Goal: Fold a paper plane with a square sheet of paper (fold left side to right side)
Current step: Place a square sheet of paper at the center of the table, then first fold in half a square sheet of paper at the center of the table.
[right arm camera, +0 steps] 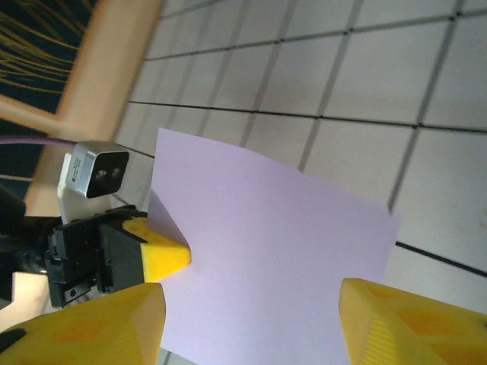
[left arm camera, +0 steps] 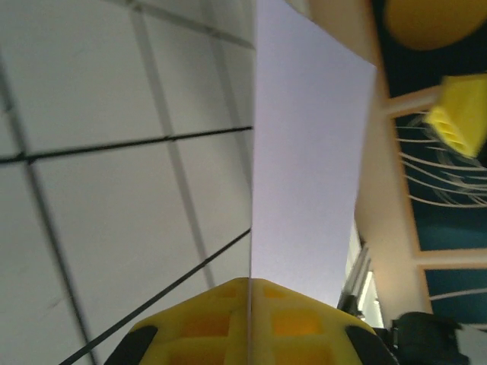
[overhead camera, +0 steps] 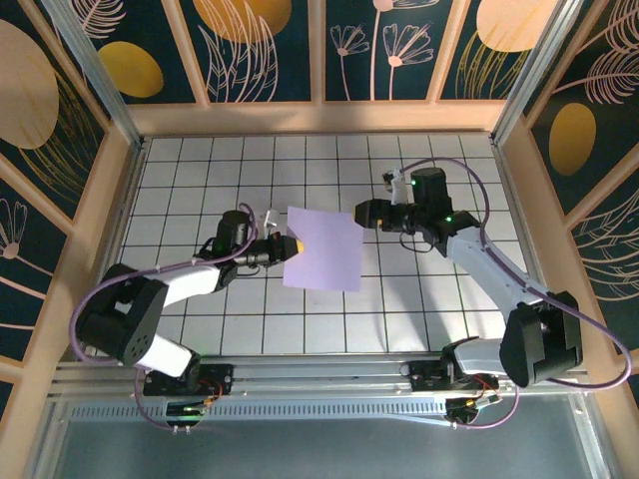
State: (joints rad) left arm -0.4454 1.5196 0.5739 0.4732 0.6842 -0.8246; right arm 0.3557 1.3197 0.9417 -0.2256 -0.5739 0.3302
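The paper [overhead camera: 324, 249] is held over the middle of the white, dark-gridded table [overhead camera: 200, 170], its left edge pinched in the closed left gripper [overhead camera: 287, 247]. The right gripper [overhead camera: 359, 213] is seen at the paper's right edge, jaws apart. The table is enclosed by wood-framed teal walls [overhead camera: 270, 50] printed with gold leaves.

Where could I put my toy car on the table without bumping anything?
Bare tiles lie between the purple paper and the back wall, and in front of the paper up to the near rail. The middle is crowded: the left fingers pinch the paper's left edge and the open right fingers sit at its far right corner.
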